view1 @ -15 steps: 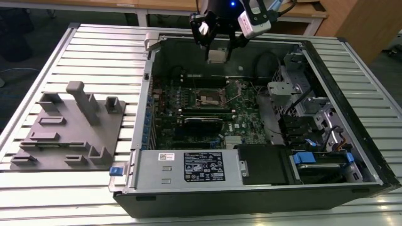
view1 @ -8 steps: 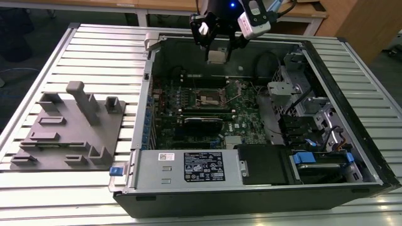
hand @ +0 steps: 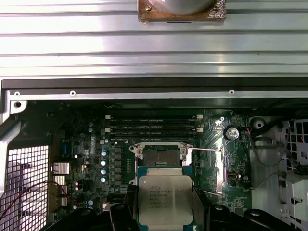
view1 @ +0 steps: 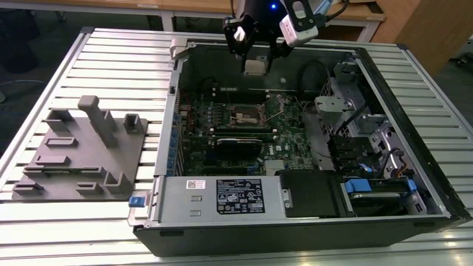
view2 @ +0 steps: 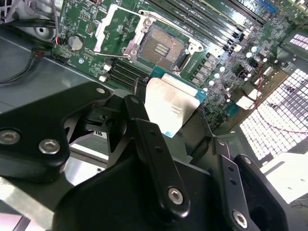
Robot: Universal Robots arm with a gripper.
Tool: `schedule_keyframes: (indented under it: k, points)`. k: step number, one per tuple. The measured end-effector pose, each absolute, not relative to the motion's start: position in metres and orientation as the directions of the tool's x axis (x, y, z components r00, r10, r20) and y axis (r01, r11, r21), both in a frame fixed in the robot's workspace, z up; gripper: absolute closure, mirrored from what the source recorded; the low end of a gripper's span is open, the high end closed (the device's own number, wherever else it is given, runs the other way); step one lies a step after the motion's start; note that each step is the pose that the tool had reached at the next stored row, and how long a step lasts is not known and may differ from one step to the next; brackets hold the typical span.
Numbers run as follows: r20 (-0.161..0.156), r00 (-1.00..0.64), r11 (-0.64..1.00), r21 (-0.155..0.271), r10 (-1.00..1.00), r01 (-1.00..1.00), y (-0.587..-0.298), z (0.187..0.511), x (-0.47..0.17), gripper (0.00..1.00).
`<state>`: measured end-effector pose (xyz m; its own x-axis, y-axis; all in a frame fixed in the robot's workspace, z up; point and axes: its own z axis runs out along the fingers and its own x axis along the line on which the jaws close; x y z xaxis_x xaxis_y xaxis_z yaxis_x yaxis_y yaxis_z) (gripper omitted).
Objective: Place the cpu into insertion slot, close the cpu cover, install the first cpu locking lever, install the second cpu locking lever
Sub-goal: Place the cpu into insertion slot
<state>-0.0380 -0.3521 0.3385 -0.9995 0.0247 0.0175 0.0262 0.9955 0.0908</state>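
Pincer (view2: 168, 111) first: mine is closed partway, just to the width of the cpu (view2: 171, 102), which I hold by two opposite edges with a black finger (view2: 137, 118) on each side. The chip sits flat between them, its dull grey top turned up toward both wrist views. In the exterior view I hang over the far part of the open case (view1: 258, 233), which lies on its side on the slatted desk (view1: 118, 55). The cpu is up in the air there, well clear of the green board (view1: 284, 130). The slot (view2: 161, 48) lies apart from the chip, open, with its dark centre bare inside the silvery rim. In the first wrist view it shows just beyond the chip's far edge. The cover (view2: 100, 36) is swung back off the slot and rests beside it, green board showing through its window. Two thin bright rods (hand: 204, 150) run on the cover's side of the slot. I take them for the levers, unlatched, though they are too fine for me to be sure. A grey fixture (view1: 81, 149) stands on the desk by the case, toward the exterior view's left.
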Motion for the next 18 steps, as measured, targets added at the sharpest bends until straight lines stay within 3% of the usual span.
schedule_keyframes:
  k: [18]
  points:
    - [0.018, -1.0, 0.996, 0.091, 0.025, 0.026, -0.352, 0.322, -0.038, 0.46]
